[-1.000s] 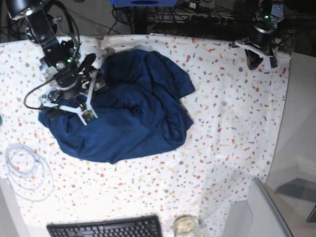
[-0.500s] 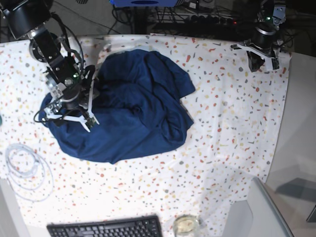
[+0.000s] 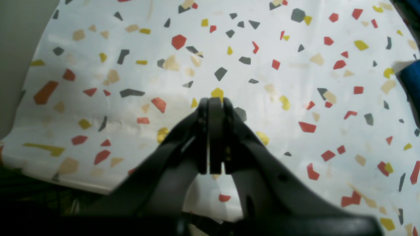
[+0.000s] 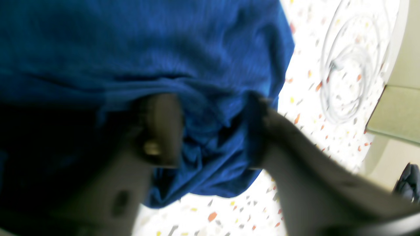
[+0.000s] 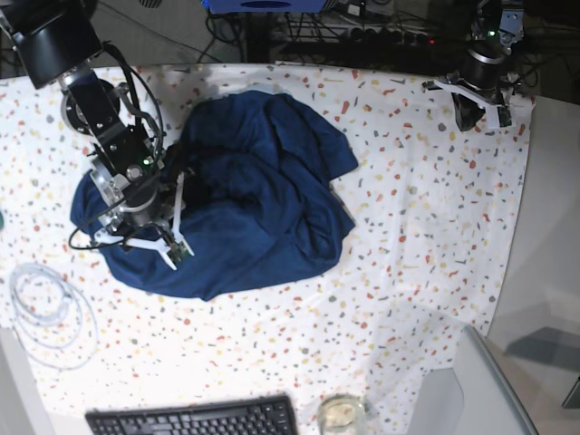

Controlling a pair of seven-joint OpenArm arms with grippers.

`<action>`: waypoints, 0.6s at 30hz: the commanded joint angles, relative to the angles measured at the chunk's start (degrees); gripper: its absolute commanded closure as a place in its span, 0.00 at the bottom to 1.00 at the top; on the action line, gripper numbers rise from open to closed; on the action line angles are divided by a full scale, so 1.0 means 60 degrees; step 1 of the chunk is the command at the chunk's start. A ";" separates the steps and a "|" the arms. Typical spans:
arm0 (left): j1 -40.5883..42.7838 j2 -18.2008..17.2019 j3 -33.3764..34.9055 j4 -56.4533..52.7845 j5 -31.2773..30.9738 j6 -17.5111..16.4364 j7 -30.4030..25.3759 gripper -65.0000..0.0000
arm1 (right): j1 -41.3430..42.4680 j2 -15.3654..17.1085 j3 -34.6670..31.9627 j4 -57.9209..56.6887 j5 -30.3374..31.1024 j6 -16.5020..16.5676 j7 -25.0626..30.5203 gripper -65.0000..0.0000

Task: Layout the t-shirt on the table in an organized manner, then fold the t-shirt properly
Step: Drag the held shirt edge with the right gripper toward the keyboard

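The crumpled dark navy-blue fabric t-shirt [image 5: 249, 195] lies left of centre on the white speckled-cloth bench [image 5: 426, 217]. The right tool [image 4: 213, 131], fingers apart, presses into a bunched fold. At upper right, the left tool [image 3: 215, 108] is pressed together, holding nothing.

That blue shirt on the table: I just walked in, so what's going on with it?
The t-shirt lies crumpled on the speckled table, not yet spread out. The right gripper is down on its edge, fingers either side of a bunch of fabric. The left gripper is shut and empty, over the far corner.
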 commanded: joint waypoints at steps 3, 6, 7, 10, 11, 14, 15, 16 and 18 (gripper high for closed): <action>0.0036 -0.0100 -0.0042 0.0144 -0.0009 0.0020 -0.0220 1.00 | 0.0191 -0.0123 0.0044 0.0123 -0.0108 -0.0100 0.0067 1.00; 0.0050 -0.0100 -0.0056 0.0144 -0.0009 0.0020 -0.0220 1.00 | 0.0353 -0.0182 0.0044 0.0123 -0.0108 -0.0100 0.0052 0.98; 0.0050 -0.0100 -0.0056 0.0144 -0.0009 0.0020 -0.0220 1.00 | 0.0382 -0.0197 0.0044 0.0123 -0.0108 -0.0100 0.0052 1.00; 0.0065 -0.0100 -0.0086 0.0144 -0.0009 0.0020 -0.0220 1.00 | 0.0690 -0.0197 0.0044 0.0167 -0.0108 -0.0100 0.0052 1.00; 0.0065 -0.0100 -0.0086 0.0144 -0.0009 0.0020 -0.0220 1.00 | 0.0807 -0.0197 0.0044 0.0167 -0.0108 -0.0100 0.0052 1.00; 0.0065 -0.0100 -0.0115 0.0144 -0.0009 0.0020 -0.0220 1.00 | 0.1158 -0.0197 0.0044 0.0138 -0.0108 -0.0100 -0.0006 1.00; 0.0065 -0.0100 -0.0115 0.0144 -0.0009 0.0020 -0.0220 1.00 | 0.1276 -0.0197 0.0044 0.0138 -0.0108 -0.0100 -0.0138 1.00; 0.0065 -0.0100 -0.0115 0.0144 -0.0009 0.0020 -0.0220 1.00 | 0.1378 -0.0197 0.0044 0.0138 -0.0108 -0.0100 -0.0255 1.00; 0.0065 -0.0100 -0.0115 0.0144 -0.0009 0.0020 -0.0220 1.00 | 0.1554 -0.0182 0.0044 0.0138 -0.0108 -0.0100 -0.0270 1.00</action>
